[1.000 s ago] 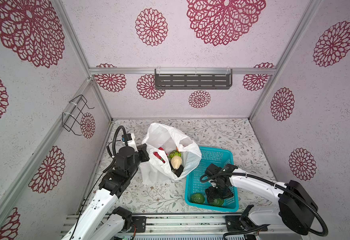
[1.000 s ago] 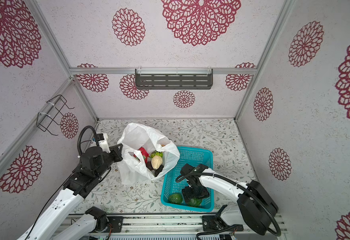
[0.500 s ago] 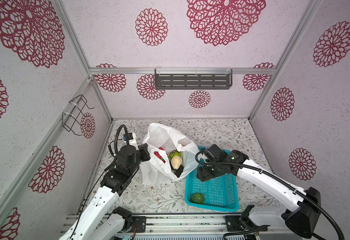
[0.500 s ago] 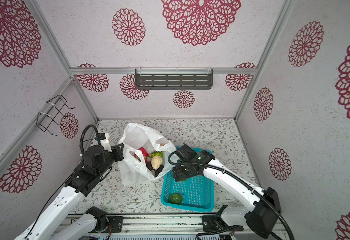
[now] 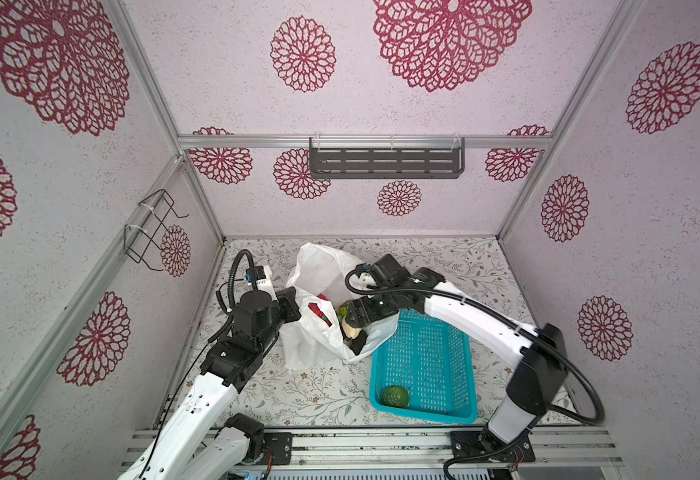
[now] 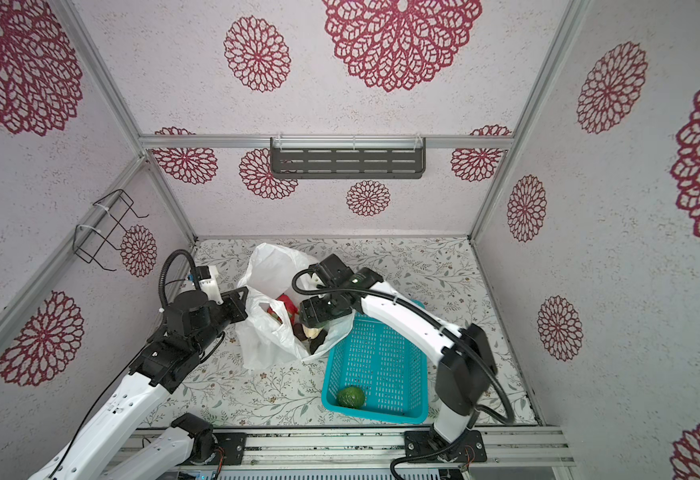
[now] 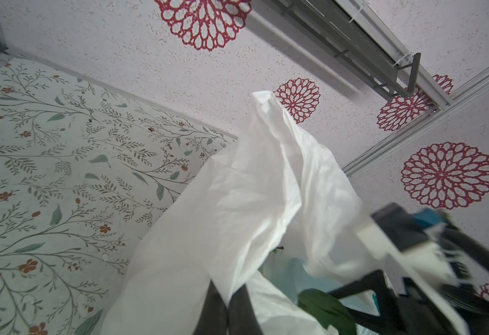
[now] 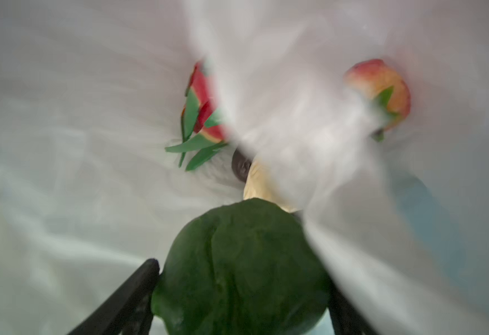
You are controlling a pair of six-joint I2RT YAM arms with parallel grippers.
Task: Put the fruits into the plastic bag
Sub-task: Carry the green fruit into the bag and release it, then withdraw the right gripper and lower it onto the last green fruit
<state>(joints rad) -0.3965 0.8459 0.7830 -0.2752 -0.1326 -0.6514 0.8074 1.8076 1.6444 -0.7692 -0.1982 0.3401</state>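
Note:
The white plastic bag stands open in both top views. My left gripper is shut on its left edge and holds the mouth up. Over that mouth, my right gripper is shut on a dark green fruit. Down inside the bag lie the pink-red dragon fruit, the beige pear, a black fruit and a red-orange fruit. Another dark green fruit sits in the basket's near corner.
The teal perforated basket stands just right of the bag, touching it. A grey shelf hangs on the back wall and a wire holder on the left wall. Walls close in three sides of the floral floor.
My right gripper lifted one dark green fruit out of the basket's near end and carried it back and left to the bag's mouth. The left arm has stayed put.

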